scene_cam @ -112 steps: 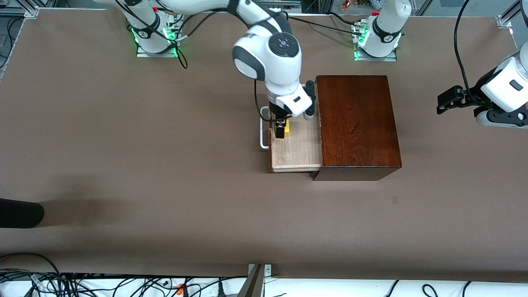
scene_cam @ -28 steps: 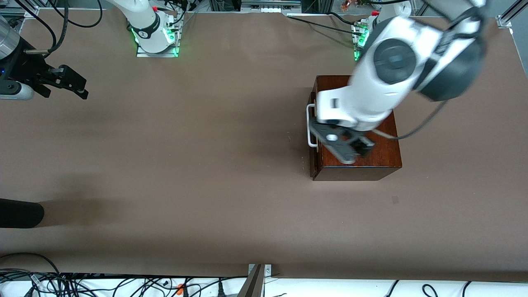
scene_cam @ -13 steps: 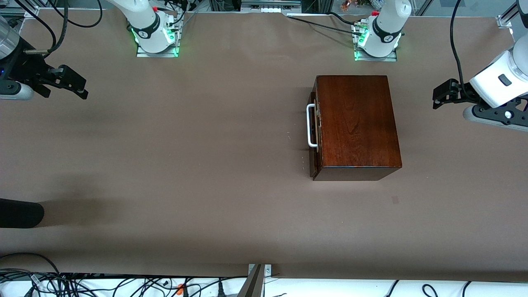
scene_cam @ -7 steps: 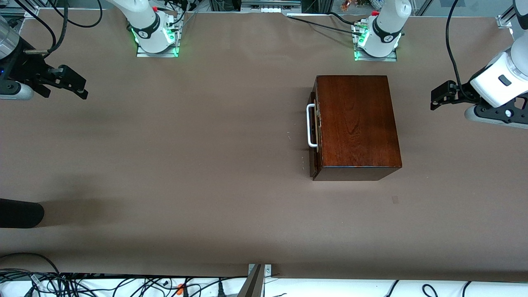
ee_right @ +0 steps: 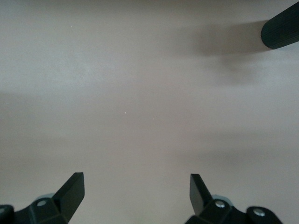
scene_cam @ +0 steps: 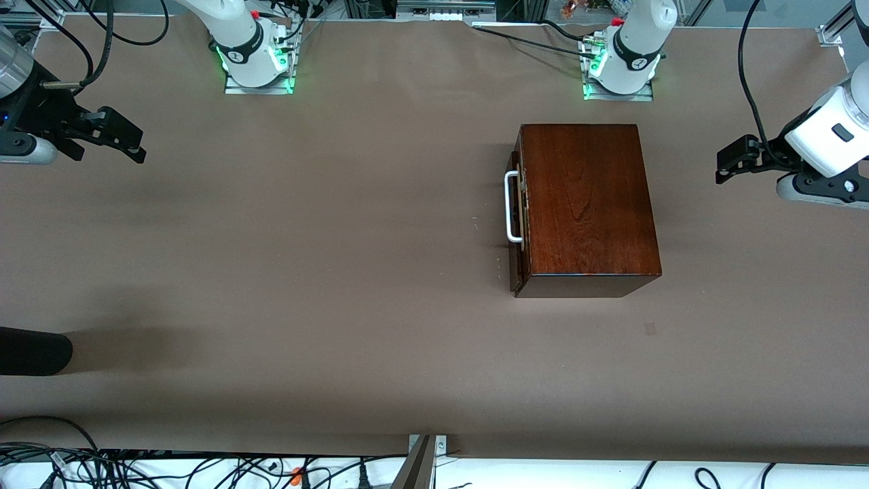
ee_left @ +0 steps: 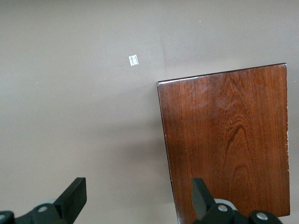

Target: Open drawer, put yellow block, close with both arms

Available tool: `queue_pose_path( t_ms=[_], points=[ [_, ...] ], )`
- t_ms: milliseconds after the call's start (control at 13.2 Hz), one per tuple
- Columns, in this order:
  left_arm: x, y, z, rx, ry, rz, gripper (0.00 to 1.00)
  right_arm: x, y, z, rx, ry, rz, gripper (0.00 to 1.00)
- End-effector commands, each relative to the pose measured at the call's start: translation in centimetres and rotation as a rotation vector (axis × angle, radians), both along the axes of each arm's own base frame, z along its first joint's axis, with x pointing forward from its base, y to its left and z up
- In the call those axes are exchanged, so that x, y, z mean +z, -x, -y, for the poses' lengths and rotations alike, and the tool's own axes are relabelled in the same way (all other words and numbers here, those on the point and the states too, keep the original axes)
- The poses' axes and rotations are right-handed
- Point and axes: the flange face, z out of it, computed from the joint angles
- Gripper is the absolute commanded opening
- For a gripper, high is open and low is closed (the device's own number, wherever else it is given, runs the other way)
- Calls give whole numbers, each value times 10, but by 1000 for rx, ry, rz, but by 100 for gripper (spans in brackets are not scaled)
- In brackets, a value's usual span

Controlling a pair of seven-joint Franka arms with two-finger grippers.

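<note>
The glossy mahogany box (scene_cam: 587, 204) stands toward the left arm's end of the table. Its drawer is pushed in, with the dark front (scene_cam: 516, 210) and the white U-shaped handle (scene_cam: 510, 207) facing the right arm's end. The yellow block is hidden. My left gripper (scene_cam: 721, 163) is open and empty, up in the air over bare table at the left arm's end; the left wrist view shows the box top (ee_left: 229, 140) under it. My right gripper (scene_cam: 132, 142) is open and empty over bare table at the right arm's end.
A black cylinder end (scene_cam: 34, 351) lies at the table's edge toward the right arm's end, nearer the camera; it also shows in the right wrist view (ee_right: 280, 32). A small tape mark (scene_cam: 650, 329) is on the brown table (scene_cam: 305, 258). Cables lie along the near edge.
The drawer was open with the yellow block in it, then was pushed shut by the left arm. The left arm has withdrawn and now holds still. The right arm is still.
</note>
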Motion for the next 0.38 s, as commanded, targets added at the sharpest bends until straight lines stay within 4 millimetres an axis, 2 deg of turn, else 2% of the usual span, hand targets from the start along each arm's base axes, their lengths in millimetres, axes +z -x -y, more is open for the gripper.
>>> queue_pose_path(
  t_ms=[0, 303],
  points=[
    [2, 6, -2, 12, 20, 11, 100, 5, 0, -3, 1, -7, -4, 100],
    [2, 6, -1, 10, 20, 14, 100, 5, 0, -3, 2, -8, -4, 100]
  ],
)
